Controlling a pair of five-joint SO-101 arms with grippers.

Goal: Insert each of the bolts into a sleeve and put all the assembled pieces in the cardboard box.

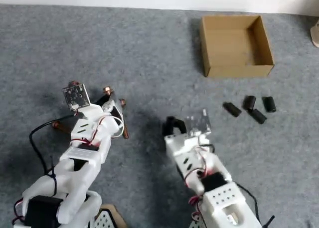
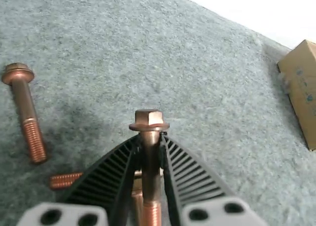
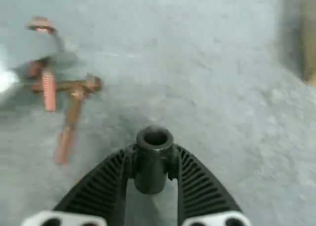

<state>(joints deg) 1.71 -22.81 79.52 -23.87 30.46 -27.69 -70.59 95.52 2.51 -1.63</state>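
Observation:
My left gripper (image 2: 150,143) is shut on a copper bolt (image 2: 149,124), whose hex head sticks out past the fingertips. In the high view this gripper (image 1: 108,96) sits at the left of the grey mat among loose bolts. My right gripper (image 3: 153,162) is shut on a black sleeve (image 3: 154,154) with its open bore facing outward; from above it (image 1: 172,123) is near the mat's middle. Several more black sleeves (image 1: 249,108) lie to the right. The cardboard box (image 1: 238,70) stands open at the back right.
Loose copper bolts lie around the left arm: one (image 2: 24,112) beside the gripper, a threaded end (image 2: 66,180) under it, others (image 1: 123,123) (image 1: 56,124) on the mat. The right wrist view shows a bolt cluster (image 3: 64,92) ahead. A box corner (image 2: 301,92) is visible.

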